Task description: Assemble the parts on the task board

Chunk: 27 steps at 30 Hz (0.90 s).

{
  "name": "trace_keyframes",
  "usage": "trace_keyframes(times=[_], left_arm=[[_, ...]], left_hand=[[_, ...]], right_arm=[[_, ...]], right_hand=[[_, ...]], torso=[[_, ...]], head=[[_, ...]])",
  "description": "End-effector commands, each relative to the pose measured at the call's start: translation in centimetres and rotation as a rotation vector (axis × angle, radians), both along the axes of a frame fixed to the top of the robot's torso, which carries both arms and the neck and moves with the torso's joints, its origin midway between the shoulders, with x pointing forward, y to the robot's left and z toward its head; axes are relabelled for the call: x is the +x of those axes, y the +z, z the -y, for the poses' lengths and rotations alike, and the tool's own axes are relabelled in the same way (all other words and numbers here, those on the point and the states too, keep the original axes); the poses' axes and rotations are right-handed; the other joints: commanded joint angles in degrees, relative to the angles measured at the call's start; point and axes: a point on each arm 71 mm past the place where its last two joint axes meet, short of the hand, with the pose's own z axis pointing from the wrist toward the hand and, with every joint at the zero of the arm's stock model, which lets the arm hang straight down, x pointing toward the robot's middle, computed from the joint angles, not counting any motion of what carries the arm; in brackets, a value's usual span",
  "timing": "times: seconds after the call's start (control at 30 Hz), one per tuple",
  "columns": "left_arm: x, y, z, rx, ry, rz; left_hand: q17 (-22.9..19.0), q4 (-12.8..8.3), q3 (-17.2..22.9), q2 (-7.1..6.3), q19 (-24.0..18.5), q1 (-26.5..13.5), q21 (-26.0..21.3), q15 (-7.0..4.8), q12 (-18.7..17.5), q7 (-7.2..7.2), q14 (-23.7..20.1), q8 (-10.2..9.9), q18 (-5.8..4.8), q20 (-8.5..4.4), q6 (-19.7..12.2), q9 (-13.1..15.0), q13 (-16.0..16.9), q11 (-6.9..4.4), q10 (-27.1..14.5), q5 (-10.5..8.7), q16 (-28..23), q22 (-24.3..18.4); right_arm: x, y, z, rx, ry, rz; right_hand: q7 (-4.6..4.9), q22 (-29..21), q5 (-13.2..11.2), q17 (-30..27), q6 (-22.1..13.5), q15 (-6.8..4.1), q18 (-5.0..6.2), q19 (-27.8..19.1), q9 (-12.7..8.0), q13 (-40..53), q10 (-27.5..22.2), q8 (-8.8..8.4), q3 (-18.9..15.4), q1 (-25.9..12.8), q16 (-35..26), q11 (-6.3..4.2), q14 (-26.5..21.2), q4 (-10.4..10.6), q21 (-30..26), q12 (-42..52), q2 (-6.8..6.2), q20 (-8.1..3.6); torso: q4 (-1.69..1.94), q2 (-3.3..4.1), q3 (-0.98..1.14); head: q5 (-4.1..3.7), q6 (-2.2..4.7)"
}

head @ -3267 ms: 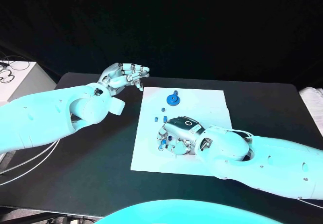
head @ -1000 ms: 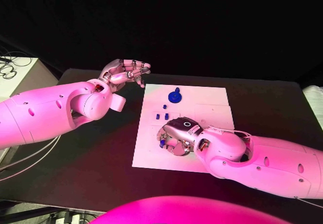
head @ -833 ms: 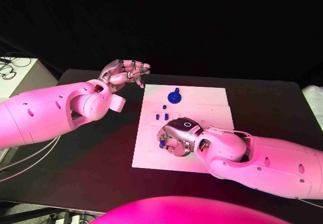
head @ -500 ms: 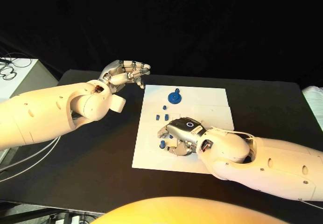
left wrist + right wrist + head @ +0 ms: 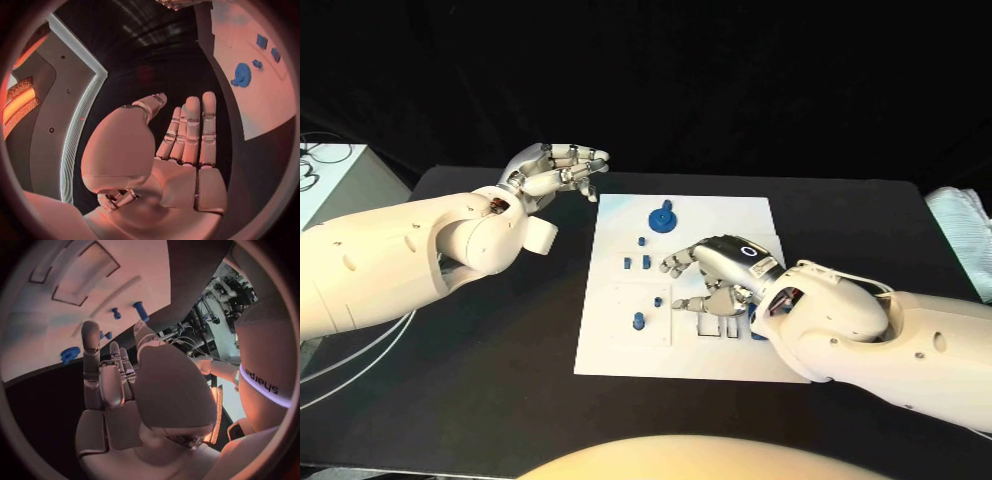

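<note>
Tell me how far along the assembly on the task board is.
Early, by the look of it. A blue gear sits at the far end of the task board; several small blue parts lie loose. The right hand hovers over the board's middle, holding nothing visible; the left hand waits off the board.

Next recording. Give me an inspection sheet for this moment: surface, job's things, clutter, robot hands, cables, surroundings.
Surface: black table, matte, no spills seen.
Job's things: white task board at the middle; blue gear-like part at its far end; small blue parts in a cluster mid-board; one blue part near the board's left edge.
Clutter: nothing seen on the table.
Robot hands: left robot hand raised beyond the board's far left corner, holding nothing; right robot hand over the board's middle, fingers spread, nothing visibly held.
Cables: pale cables under the left arm.
Surroundings: white cabinet at left, pale cloth-like object at right, dark backdrop.
</note>
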Motion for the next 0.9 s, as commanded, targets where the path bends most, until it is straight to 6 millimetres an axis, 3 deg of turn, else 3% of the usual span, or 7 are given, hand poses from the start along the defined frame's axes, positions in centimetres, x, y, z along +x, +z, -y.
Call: trace_keyframes(times=[0.03, 0.13, 0.27, 0.33, 0.37, 0.43, 0.9], left_arm=[[-0.1, 0.0, 0.1, -0.01, -0.014, 0.001], [-0.2, -0.1, 0.0, -0.01, -0.014, -0.001], [-0.4, -0.4, -0.5, -0.009, -0.009, -0.006], [-0.5, -0.5, -0.7, -0.016, -0.025, -0.009], [-0.6, -0.6, -0.7, -0.019, -0.034, -0.01], [-0.8, -0.7, -0.7, -0.023, -0.051, -0.011], [-1.0, -1.1, -0.5, -0.024, -0.072, -0.019]], left_hand=[[-0.08, 0.08, -0.27, 0.35, 0.35, 0.37, -0.38, 0.06, 0.27, 0.39, -0.4, 0.22, 0.84, -0.01, -0.48, 0.1, -0.07, 0.04, -0.33, -0.06, -0.14, -0.09], [-0.08, 0.1, -0.27, 0.36, 0.36, 0.37, -0.38, 0.06, 0.29, 0.39, -0.4, 0.23, 0.84, -0.01, -0.48, 0.1, -0.07, 0.04, -0.33, -0.06, -0.14, -0.09], [-0.08, 0.1, -0.28, 0.37, 0.36, 0.37, -0.39, 0.06, 0.3, 0.39, -0.4, 0.23, 0.84, -0.01, -0.48, 0.1, -0.07, 0.04, -0.33, -0.06, -0.14, -0.09], [-0.1, 0.05, -0.44, 0.12, 0.35, 0.38, -0.44, 0.06, 0.36, 0.38, -0.45, 0.22, 0.83, 0.0, -0.58, 0.09, -0.08, 0.03, -0.37, -0.08, -0.15, -0.12], [-0.12, -0.03, -0.56, -0.09, 0.34, 0.44, -0.48, 0.06, 0.38, 0.35, -0.5, 0.21, 0.83, 0.01, -0.66, 0.07, -0.1, 0.02, -0.45, -0.09, -0.16, -0.14], [-0.14, -0.24, -0.69, -0.35, 0.32, 0.68, -0.55, 0.04, 0.41, 0.28, -0.57, 0.21, 0.84, 0.0, -0.78, 0.06, -0.13, -0.01, -0.6, -0.1, -0.19, -0.18], [-0.17, -0.35, -0.85, -0.51, 0.31, 0.8, -0.62, 0.04, 0.35, 0.3, -0.63, 0.26, 0.83, -0.01, -0.82, 0.07, -0.21, 0.01, -0.87, -0.13, -0.2, -0.22]], right_arm=[[0.9, 1.0, 2.5, 0.143, -0.092, -0.112], [2.0, 1.6, 5.5, 0.19, -0.21, -0.192], [2.6, 1.9, 9.5, 0.205, -0.347, -0.282], [2.5, 1.6, 11.4, 0.169, -0.4, -0.343], [2.4, 1.5, 12.1, 0.144, -0.414, -0.362], [2.3, 1.2, 13.1, 0.084, -0.433, -0.381], [1.2, 0.3, 14.9, -0.118, -0.516, -0.313]], right_hand=[[-0.19, 3.26, 0.29, 2.71, 2.23, -0.53, -0.81, 2.34, 0.09, 0.75, 5.99, 1.18, 0.47, -1.09, 1.58, -0.71, 1.73, 0.25, 4.33, 2.42, 1.39, -0.33], [-0.51, 6.7, -1.26, 6.43, 2.71, -1.12, -1.55, 4.45, -0.18, 2.57, 12.32, 1.67, -2.8, -10.29, 3.64, -1.49, 2.79, 0.27, 8.68, 4.5, 3.39, -0.87], [-2.01, 9.23, 0.2, 8.88, 3.15, -2.56, -2.07, 5.62, 0.58, 8.29, 17.69, 4.05, -6.33, -11.04, 4.99, -3.14, 3.31, 0.33, 11.6, 9.97, 3.41, -2.03], [-2.59, 13.02, -0.37, 12.2, 2.09, -3.2, -2.76, 7.18, 1.37, 28.57, 21.45, 5.92, -9.03, -10.45, 6.81, -3.94, 4.13, 0.47, 16.24, 28.63, 3.96, -3.05], [-2.86, 15.01, -0.51, 14.53, 1.86, -4.21, -3.22, 7.65, 2.42, 51.38, 22.82, 8.64, -11.35, -9.71, 8.05, -3.49, 4.56, 0.78, 18.34, 48.89, 4.71, -3.16], [-2.89, 18.19, -0.24, 17.77, 0.64, -3.21, -3.85, 8.57, 3.06, 68.76, 25.78, 11.38, -13.41, -8.01, 9.59, -3.9, 5.23, 0.35, 21.95, 62.93, 6.19, -2.88], [-4.14, 24.15, 1.27, 22.53, 3.73, -3.8, -4.96, 10.46, 3.11, 80.6, 31.34, 16.31, -18.12, -11.01, 11.7, -4.94, 6.25, 0.49, 29.06, 71.66, 8.36, -3.3]], torso=[[-0.39, -0.21, 0.09], [-0.52, -0.46, 0.09], [-0.63, -0.69, 0.17], [-0.68, -0.9, 0.33], [-0.7, -0.92, 0.37], [-0.81, -0.99, 0.4], [-0.87, -1.3, 0.42]], head=[[-1.65, 0.95], [-2.86, 1.37], [-4.32, 1.77], [-5.23, 1.95], [-5.66, 2.1], [-6.47, 2.24], [-7.27, 1.93]])
